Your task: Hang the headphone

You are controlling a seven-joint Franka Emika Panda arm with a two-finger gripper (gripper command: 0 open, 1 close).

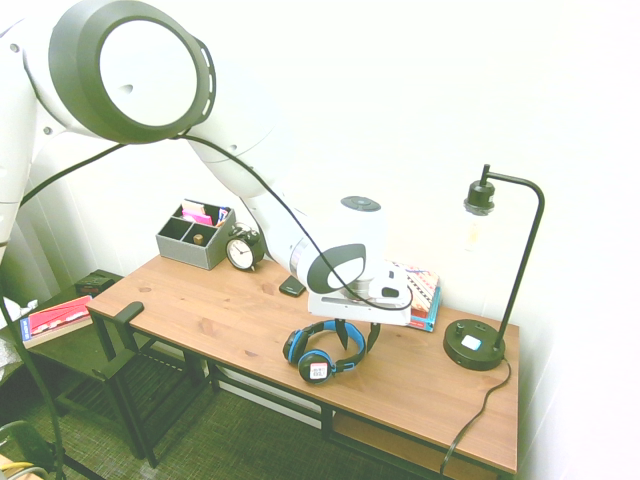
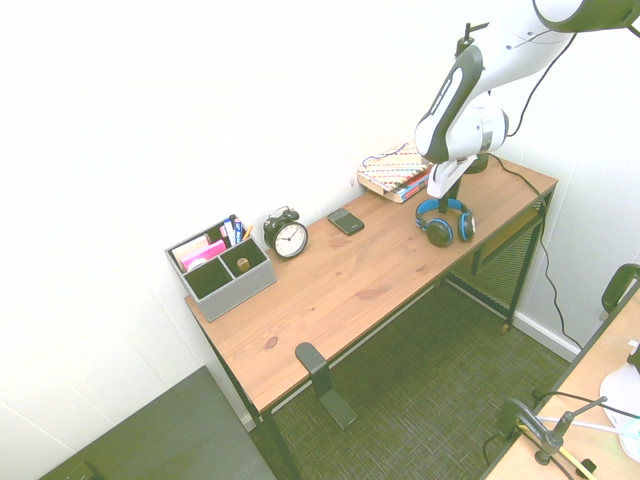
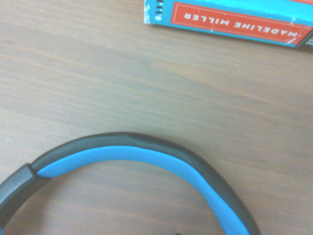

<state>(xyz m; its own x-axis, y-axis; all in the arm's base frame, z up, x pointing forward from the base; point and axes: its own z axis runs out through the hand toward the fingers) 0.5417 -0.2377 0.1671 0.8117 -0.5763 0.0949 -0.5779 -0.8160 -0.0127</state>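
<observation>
The headphone lies flat on the wooden desk, with its blue headband toward the wall and a white-red sticker on the near black cup. My gripper points straight down over the headband, its two dark fingers standing open on either side of the band. From the other side, the gripper hangs just above the headphone. Close up, the wrist view shows the blue-and-black headband arching across the wood. A black hook sticks up at the desk's front edge, also visible as hook.
A stack of books lies by the wall behind the headphone; its teal cover shows in the wrist view. A black desk lamp, an alarm clock, a grey organiser and a small dark phone stand along the back.
</observation>
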